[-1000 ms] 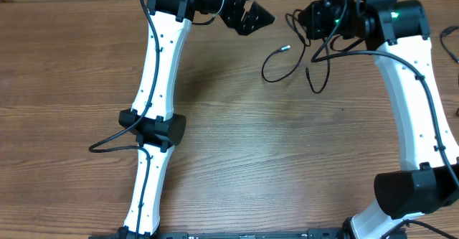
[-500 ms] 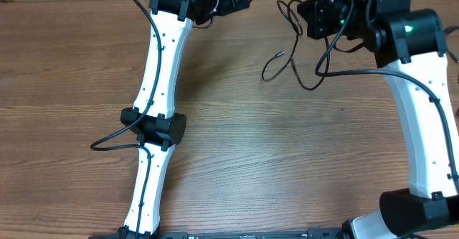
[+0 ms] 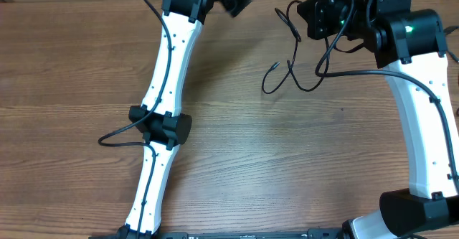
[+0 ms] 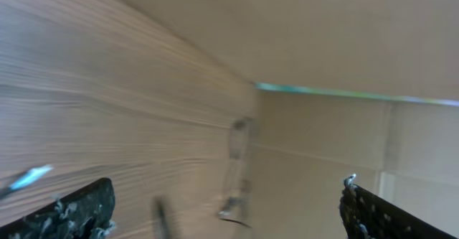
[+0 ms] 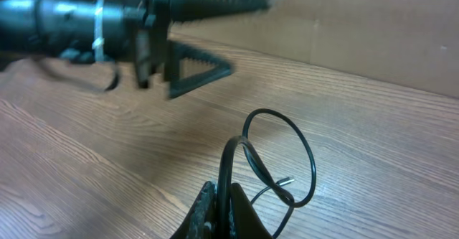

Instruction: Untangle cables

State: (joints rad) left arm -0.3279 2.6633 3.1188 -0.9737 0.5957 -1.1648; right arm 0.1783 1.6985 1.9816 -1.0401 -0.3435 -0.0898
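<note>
Black fingers of the right gripper (image 5: 221,214) are pressing together on the cables (image 5: 281,156), pinching a thin strand right at their tips, so that a round loop is standing up out of the pinch. Seen from above, this gripper is holding its strand near the far edge of the wooden table (image 3: 287,160). The rest of the cables are hanging down from it above the wood in a few loose, crossing loops, with one small silver plug (image 3: 273,65) hanging off to the left of them. The left gripper (image 4: 228,199) is standing spread wide with nothing between its fingers and nothing touching them. It is blurred in the right wrist view and is sitting across from the right gripper, near the cables but apart from them. As I judge it, the untangling is only beginning: one arm is anchoring the bunch and the other is getting ready to take a second strand. The next move is calling for the left gripper to close on one loose strand near the plug end and draw it gently sideways, since a hard pull is likely to tighten the crossings.
</note>
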